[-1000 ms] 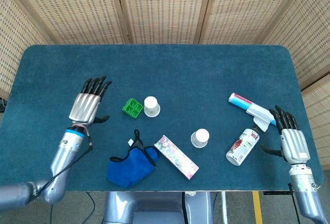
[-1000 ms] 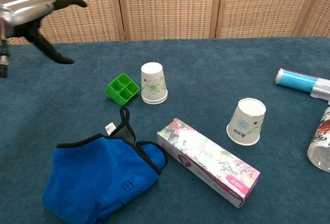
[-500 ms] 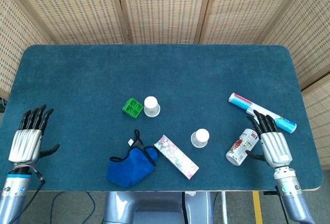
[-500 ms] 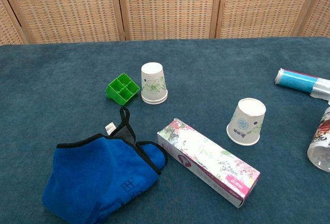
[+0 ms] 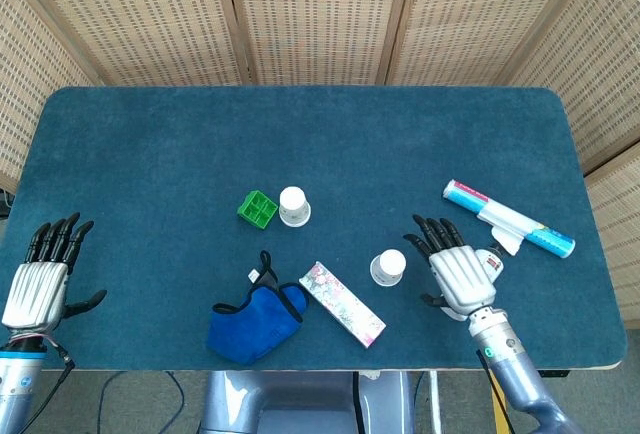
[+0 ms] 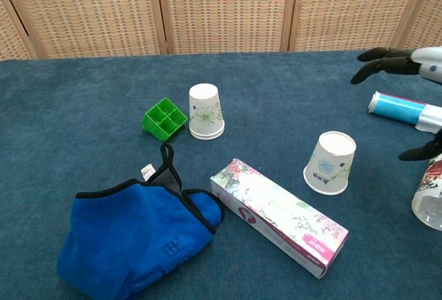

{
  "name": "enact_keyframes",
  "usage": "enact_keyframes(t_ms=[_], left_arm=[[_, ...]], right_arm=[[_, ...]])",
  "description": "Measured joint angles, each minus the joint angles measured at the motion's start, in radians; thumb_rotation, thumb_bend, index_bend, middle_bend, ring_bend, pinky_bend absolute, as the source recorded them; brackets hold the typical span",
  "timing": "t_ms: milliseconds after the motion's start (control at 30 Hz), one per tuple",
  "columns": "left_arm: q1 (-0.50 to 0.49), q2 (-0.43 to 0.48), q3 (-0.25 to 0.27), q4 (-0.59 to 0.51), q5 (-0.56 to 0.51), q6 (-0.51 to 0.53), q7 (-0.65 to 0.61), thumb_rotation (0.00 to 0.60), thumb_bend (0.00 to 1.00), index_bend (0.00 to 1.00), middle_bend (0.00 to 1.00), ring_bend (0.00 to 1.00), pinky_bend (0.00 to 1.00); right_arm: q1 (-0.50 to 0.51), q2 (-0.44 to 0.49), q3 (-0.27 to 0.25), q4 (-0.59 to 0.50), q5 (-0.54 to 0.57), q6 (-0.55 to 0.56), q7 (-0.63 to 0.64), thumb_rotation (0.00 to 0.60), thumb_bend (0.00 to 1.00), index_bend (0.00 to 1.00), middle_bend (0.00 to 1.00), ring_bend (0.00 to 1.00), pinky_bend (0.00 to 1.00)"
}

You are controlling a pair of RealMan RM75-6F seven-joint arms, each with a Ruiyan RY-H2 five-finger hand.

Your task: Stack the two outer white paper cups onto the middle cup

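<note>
On the blue tabletop [image 5: 300, 134], three upturned white paper cups [image 5: 293, 206] [image 5: 387, 267] stand, two nested and one well apart. Right robot hand [image 5: 458, 272] hovers, fingers spread and empty, beside the nearer cup; left robot hand [image 5: 40, 279] likewise spread, empty.

Three white paper cups stand upside down, two nested and one apart: floral pair [image 5: 294, 206] beside a green tray [image 5: 257, 207], printed cup [image 5: 388, 267] nearer right.

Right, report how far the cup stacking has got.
Done: one cup is stacked on another. Three white cups show, all upside down: two nested beside the green tray, one right of the floral box. In hand: nothing; the right hand hovers open beside the nearer cup, the left hand open at the table edge. Left: stacking the cup at right onto the nested pair.
</note>
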State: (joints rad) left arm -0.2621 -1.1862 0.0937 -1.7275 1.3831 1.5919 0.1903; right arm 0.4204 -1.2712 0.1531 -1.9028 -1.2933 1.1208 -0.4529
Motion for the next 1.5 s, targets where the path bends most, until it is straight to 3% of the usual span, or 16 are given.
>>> enact_keyframes(t_ms=[333, 633, 1000, 1167, 1500], left_arm=[[0.018, -0.001, -0.033, 0.014, 0.011, -0.041, -0.01, 0.6, 0.18, 0.07, 0.0, 0.0, 0.0], [0.032, -0.005, -0.058, 0.022, 0.025, -0.057, -0.011, 0.6, 0.18, 0.08, 0.0, 0.0, 0.0], [0.049, -0.004, -0.08, 0.027, 0.045, -0.069, -0.024, 0.6, 0.18, 0.09, 0.0, 0.0, 0.0], [0.056, -0.004, -0.092, 0.032, 0.051, -0.076, -0.032, 0.6, 0.18, 0.09, 0.0, 0.0, 0.0], [0.068, -0.002, -0.11, 0.036, 0.058, -0.088, -0.04, 0.6, 0.18, 0.09, 0.0, 0.0, 0.0]], right_arm=[[0.142, -0.093, 0.046, 0.011, 0.28, -0.086, -0.194, 0.6, 0.13, 0.26, 0.0, 0.0, 0.0], [0.211, -0.133, 0.039, 0.07, 0.417, -0.102, -0.253, 0.6, 0.13, 0.33, 0.01, 0.0, 0.0], [0.251, -0.161, 0.019, 0.116, 0.451, -0.09, -0.245, 0.6, 0.14, 0.45, 0.07, 0.0, 0.0], [0.267, -0.178, 0.007, 0.128, 0.448, -0.075, -0.243, 0.6, 0.19, 0.51, 0.11, 0.0, 0.01], [0.287, -0.171, 0.009, 0.104, 0.434, -0.039, -0.242, 0.6, 0.21, 0.53, 0.12, 0.0, 0.02]])
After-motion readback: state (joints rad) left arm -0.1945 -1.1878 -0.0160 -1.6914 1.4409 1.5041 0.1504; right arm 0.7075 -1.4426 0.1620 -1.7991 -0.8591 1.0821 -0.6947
